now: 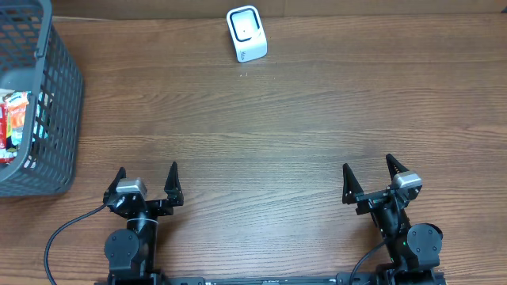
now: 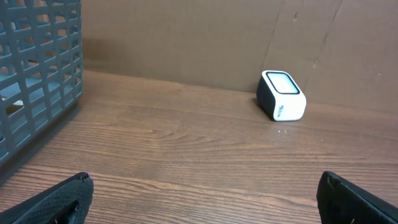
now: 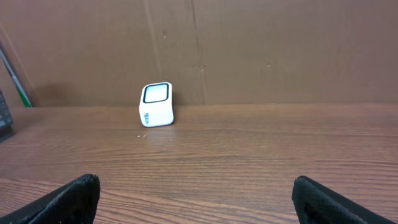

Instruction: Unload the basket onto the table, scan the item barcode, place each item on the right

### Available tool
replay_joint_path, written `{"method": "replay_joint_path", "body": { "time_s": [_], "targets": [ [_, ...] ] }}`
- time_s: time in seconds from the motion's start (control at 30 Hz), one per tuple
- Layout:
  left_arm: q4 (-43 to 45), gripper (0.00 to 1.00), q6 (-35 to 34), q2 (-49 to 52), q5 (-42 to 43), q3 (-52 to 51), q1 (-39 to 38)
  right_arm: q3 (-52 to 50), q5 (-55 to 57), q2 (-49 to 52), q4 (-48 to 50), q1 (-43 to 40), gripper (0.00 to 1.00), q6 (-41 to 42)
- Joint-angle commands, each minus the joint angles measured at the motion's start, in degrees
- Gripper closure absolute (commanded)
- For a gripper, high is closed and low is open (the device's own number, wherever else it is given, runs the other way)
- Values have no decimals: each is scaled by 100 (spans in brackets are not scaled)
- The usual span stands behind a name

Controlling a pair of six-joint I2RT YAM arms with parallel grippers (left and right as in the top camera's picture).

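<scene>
At the left edge of the brown wooden table (image 1: 277,119), the grey plastic lattice basket (image 1: 47,103) holds red-and-white snack packets (image 1: 14,123), none lifted. Nearer, the black left gripper (image 1: 147,169) stands spread and empty. Far centre sits the small white boxy barcode scanner (image 1: 246,33); the black right gripper (image 1: 367,163) gapes empty too. Likely risks: a jaw snagging the lattice wall, or a crinkly packet slipping, barcode turned away.

even, soft light throughout; faint shadows, no glare, sharp focus.
</scene>
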Motion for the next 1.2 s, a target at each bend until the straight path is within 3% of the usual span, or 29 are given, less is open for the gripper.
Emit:
{"method": "replay_joint_path", "body": {
  "time_s": [0.0, 0.47, 0.73, 0.87, 1.17],
  "targets": [
    [-2, 0, 66, -52, -39, -20, -37, -61, 50, -52, 17, -26, 0, -39],
    [240, 0, 70, -52, -170, -20, -37, -61, 50, -52, 17, -26, 0, -39],
    [2151, 0, 70, -52, 199, 83, -37, -61, 50, -52, 17, -26, 0, -39],
    [2535, 0, 70, -52, 614, 442, -37, -61, 50, -52, 17, -26, 0, -39],
    [2450, 0, 116, -50, 715, 1961, -37, -61, 50, -52, 17, -26, 0, -39]
  ]
}}
